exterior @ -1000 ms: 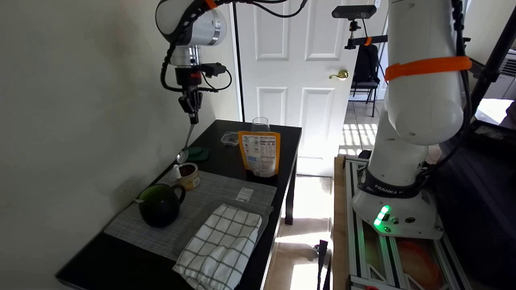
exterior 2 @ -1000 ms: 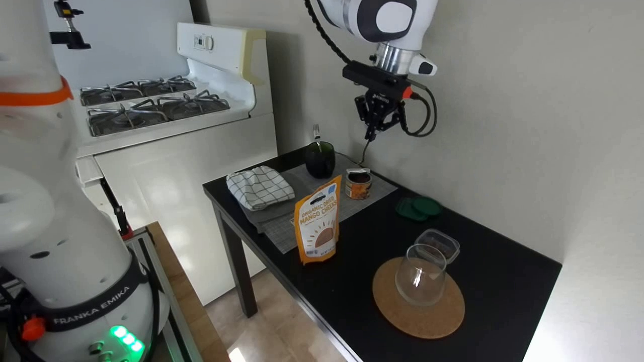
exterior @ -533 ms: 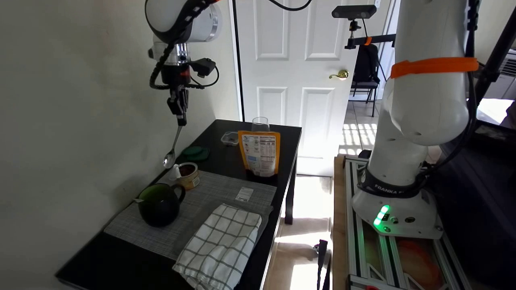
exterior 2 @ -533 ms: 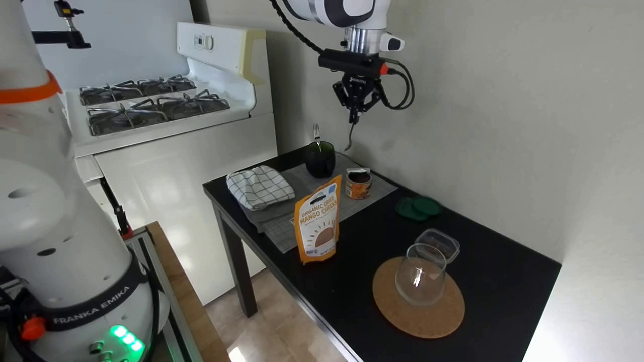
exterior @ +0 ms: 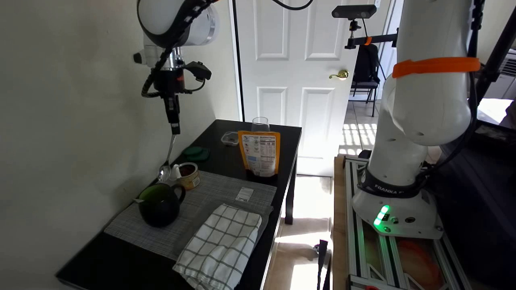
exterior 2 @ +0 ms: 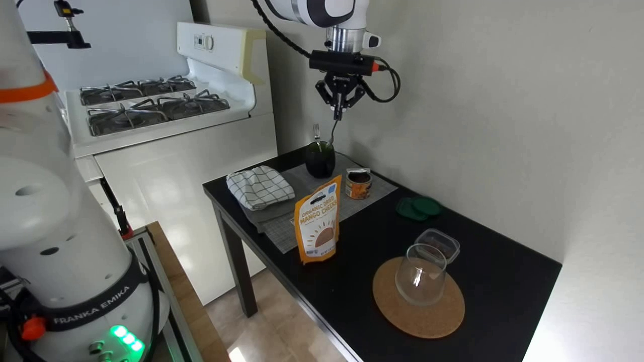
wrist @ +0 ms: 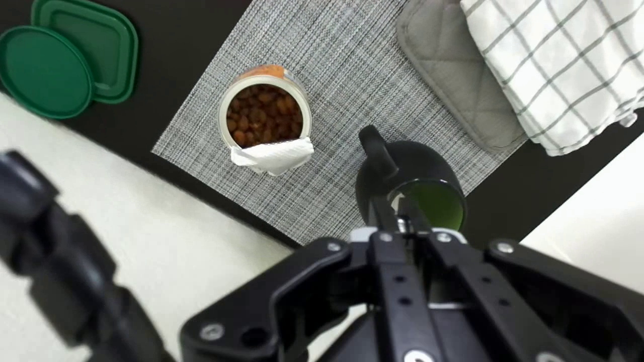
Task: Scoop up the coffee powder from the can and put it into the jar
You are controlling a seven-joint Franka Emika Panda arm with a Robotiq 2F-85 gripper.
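Observation:
The orange can [exterior: 192, 180] with a pale rim stands open on the grey mat; it also shows in an exterior view [exterior 2: 358, 190]. In the wrist view the can [wrist: 269, 71] holds brown bean-like lumps, its white lid peeled back. My gripper [exterior: 175, 129], also in an exterior view [exterior 2: 337, 114] and the wrist view [wrist: 395, 213], is shut on a metal spoon [exterior: 164, 172], which hangs down. The spoon's [exterior 2: 333, 131] lower end is at the rim of the dark green mug [exterior: 159, 209]; I cannot tell whether it is over the opening. What the spoon carries is too small to tell.
A fork [exterior 2: 316, 131] sticks up from the mug. An orange mango pouch [exterior 2: 318, 221], green lids [exterior 2: 420, 207], a clear container [exterior 2: 443, 244] and a clear glass [exterior 2: 420, 281] on a cork mat [exterior 2: 417, 329] stand on the table. A checked cloth [exterior: 225, 241] lies there too. The wall is close behind my gripper.
My gripper has carried the spoon along the wall from beside the can toward the dark green mug, and has turned somewhat. The can and mug have not moved.

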